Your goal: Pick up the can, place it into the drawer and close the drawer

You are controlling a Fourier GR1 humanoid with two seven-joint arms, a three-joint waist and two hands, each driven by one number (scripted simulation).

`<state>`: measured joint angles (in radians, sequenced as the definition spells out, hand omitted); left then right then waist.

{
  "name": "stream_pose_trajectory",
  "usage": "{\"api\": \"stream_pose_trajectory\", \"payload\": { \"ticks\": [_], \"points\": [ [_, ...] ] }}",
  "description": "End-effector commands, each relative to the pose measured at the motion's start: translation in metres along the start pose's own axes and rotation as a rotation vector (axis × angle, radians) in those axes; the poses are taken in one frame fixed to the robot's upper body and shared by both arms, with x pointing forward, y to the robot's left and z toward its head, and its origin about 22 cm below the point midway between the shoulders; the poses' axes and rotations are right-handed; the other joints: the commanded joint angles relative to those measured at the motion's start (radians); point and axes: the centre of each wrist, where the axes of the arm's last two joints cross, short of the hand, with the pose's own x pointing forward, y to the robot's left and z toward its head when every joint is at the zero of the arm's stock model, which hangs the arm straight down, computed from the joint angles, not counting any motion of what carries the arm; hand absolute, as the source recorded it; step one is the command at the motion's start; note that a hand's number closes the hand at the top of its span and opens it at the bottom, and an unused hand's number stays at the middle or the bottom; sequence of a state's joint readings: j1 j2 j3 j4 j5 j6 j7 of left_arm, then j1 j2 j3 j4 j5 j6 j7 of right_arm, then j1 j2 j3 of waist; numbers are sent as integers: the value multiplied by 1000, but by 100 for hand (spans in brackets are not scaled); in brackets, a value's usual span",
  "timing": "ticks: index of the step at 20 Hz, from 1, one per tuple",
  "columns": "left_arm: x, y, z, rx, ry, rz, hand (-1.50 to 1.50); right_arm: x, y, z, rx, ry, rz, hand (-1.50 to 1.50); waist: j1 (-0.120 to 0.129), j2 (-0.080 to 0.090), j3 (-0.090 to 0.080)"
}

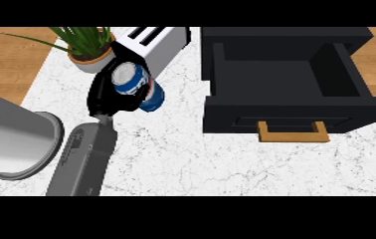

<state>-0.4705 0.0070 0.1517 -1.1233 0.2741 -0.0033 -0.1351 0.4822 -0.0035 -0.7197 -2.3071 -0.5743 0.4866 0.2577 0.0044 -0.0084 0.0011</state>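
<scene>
A blue and white can [137, 86] is held above the white marble counter [183, 158], left of the drawer, tilted with its top toward the far left. My left hand [106, 96] is curled round it, its forearm coming up from the lower left. The black drawer [283, 118] stands pulled open at the right; its dark inside holds nothing that I can see, and its wooden handle [292, 132] faces me. A thick grey cylinder with a rim stands at the left edge.
Just behind the held can stands a white toaster [158, 44]. A potted green plant [89, 51] sits to the toaster's left. Wooden surface [15, 68] shows beyond the counter's left edge.
</scene>
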Motion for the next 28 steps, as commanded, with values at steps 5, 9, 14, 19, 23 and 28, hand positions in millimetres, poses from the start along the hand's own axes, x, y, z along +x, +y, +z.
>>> {"api": "stream_pose_trajectory", "payload": {
  "ticks": [5,9,14,19,23,28],
  "points": [
    [63,-69,1,-1,-56,-28,150,-6,-1,3,-1,-19,-25,-150,-12,4,0],
    [69,-96,-3,-9,-65,-47,150,-3,4,2,22,11,-7,-150,-17,6,-1],
    [98,-122,-32,-45,-59,-66,150,2,17,-15,6,0,-24,-150,-16,9,-1],
    [113,-154,-41,-28,-61,-83,150,-17,-16,-23,-2,-22,-11,-150,-16,8,-1],
    [126,-170,-45,-47,-52,-94,150,-15,-3,-27,11,-3,-13,-150,-10,8,-1],
    [129,-184,-80,-33,-49,-87,150,-4,1,-7,26,-16,-16,-150,-32,11,-1]
  ]
}}
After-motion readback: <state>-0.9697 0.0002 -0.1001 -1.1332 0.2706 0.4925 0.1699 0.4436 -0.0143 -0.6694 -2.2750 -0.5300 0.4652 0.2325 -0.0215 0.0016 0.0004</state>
